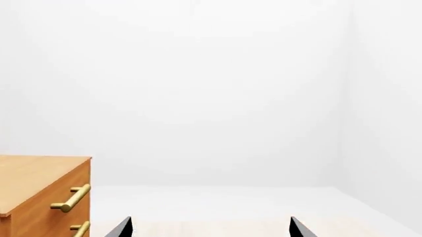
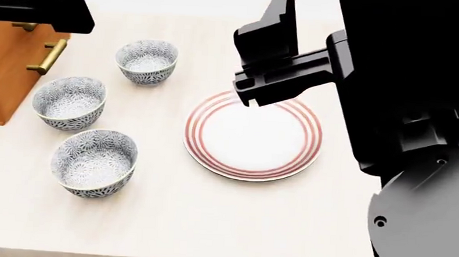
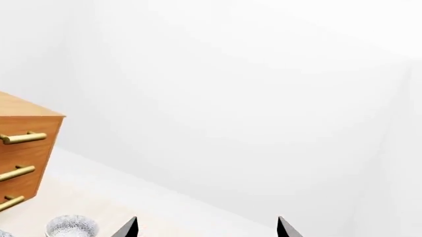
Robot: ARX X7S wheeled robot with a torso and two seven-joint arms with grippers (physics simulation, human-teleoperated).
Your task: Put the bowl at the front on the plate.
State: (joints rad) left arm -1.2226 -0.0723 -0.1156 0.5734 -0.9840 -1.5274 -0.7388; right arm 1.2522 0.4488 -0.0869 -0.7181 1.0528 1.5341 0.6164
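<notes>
Three patterned bowls stand left of the plate in the head view. The bowl at the front is nearest me and sits empty on the table, apart from the plate. The red-ringed white plate holds nothing. My right arm hangs above the plate's far edge. My left arm is high at the far left, over the cabinet. In the wrist views the left gripper and the right gripper both show tips spread wide with nothing between them. One patterned bowl shows in the right wrist view.
The other two bowls stand behind the front one. A wooden drawer cabinet with brass handles stands at the table's far left. The table's front edge runs below the front bowl.
</notes>
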